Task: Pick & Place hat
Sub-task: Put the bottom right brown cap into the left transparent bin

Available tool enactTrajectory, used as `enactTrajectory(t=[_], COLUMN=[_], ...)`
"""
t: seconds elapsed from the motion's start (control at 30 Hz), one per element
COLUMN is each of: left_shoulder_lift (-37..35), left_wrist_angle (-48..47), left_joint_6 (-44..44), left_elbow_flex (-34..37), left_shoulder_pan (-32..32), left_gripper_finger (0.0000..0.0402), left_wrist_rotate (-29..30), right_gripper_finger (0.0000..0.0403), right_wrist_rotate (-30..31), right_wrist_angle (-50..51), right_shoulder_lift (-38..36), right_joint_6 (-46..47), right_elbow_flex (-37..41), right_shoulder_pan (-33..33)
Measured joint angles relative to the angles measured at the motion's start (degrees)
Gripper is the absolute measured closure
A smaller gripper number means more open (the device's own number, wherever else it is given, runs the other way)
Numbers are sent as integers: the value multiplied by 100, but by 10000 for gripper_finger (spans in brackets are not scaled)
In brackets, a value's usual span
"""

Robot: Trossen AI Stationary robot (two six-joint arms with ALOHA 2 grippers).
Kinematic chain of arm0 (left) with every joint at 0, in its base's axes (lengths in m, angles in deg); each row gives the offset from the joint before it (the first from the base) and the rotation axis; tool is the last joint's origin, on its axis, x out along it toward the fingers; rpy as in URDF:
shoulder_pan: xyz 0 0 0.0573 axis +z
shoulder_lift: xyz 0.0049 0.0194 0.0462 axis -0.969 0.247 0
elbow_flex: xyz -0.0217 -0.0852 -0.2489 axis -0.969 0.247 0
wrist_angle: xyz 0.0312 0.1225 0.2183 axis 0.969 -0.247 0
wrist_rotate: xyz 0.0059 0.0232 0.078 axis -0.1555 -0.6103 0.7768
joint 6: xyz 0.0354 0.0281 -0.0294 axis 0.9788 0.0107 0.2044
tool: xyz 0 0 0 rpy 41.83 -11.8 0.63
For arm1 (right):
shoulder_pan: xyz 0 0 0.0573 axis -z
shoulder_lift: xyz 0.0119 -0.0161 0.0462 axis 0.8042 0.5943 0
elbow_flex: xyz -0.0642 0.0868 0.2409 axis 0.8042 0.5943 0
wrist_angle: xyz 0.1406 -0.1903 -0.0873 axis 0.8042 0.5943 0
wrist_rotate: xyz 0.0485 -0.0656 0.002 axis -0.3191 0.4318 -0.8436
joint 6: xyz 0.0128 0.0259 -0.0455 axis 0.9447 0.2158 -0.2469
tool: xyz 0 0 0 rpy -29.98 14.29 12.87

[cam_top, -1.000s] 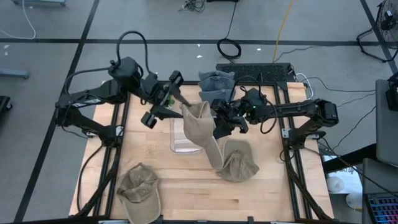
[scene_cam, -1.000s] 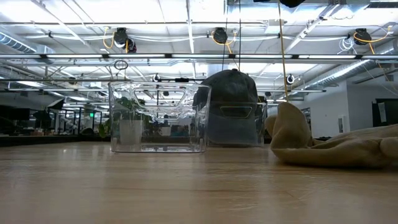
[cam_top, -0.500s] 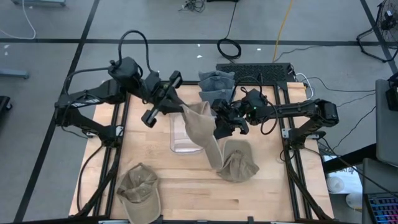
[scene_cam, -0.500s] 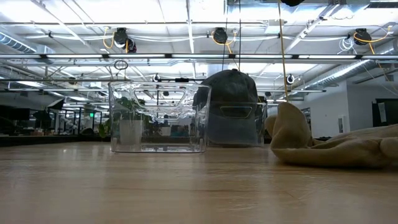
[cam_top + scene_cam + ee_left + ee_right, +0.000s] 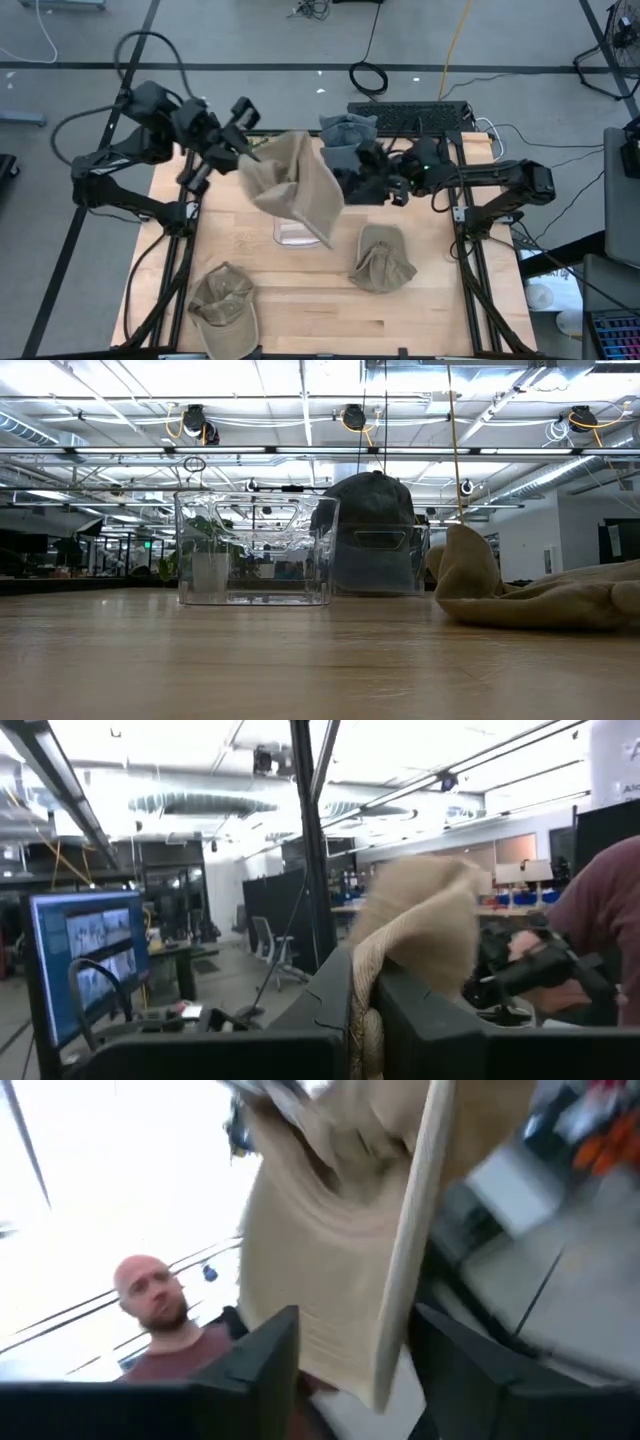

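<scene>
The left tool [image 5: 243,158] is raised over the far left part of the wooden worktop [image 5: 300,305], its fingers [image 5: 300,1020] pressed together on an edge of a tan hat [image 5: 295,185]. The hat hangs in the air from that pinch — clear of the worktop, spread out above a clear plastic bin [image 5: 293,232] that stands near the middle. In the left wrist view the tan fabric sits wedged between the two dark fingers and bunches up beyond them.

The right tool [image 5: 362,178] is just right of the hanging hat, near the far edge of the worktop. Its fingers [image 5: 260,1365] stand spread apart with the tan cloth in front of them; they are not closed on it, and whether they touch the cloth cannot be told.

A second tan hat [image 5: 382,258] lies crumpled on the worktop to the right of the bin, and a third, an olive cap [image 5: 225,303], lies at the near left corner. A blue-grey hat [image 5: 346,135] sits at the far edge, behind the bin. In the low view the clear bin [image 5: 255,548] stands left of centre, the blue-grey hat [image 5: 375,532] rises behind it inside another clear container — and the crumpled tan hat [image 5: 540,595] lies at the right.

A person [image 5: 160,1330] shows in the right wrist view, beyond the cloth, and a person's maroon sleeve [image 5: 600,920] shows in the left wrist view.
</scene>
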Motion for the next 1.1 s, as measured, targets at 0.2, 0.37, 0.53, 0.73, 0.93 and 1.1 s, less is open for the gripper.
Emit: enactTrajectory(t=[0.2,0.37,0.53,0.73,0.93,1.1], left_shoulder_lift=[-285,-346,-289,-35,184,284], left_wrist_angle=[-137,-577,-951,-1421,-1954,-2463], left_joint_6=[-258,-293,-595,-1009,-1906,-2543], left_elbow_flex=[-2,-2,-4,-2,-2,-2], left_shoulder_pan=[191,359,489,528,528,528], left_gripper_finger=[382,382,382,382,382,382], left_wrist_rotate=[290,1125,2406,3422,3916,3700], right_gripper_finger=[152,113,102,112,119,119], right_wrist_rotate=[122,66,71,309,299,279], right_wrist_angle=[-13,1,-1,-3,24,259], right_shoulder_lift=[-385,-831,-1378,-2044,-2498,-2704], right_joint_6=[-273,-191,-859,-1661,-2063,-2333], right_elbow_flex=[0,0,0,0,0,0], right_shoulder_pan=[169,481,828,1108,1249,1311])
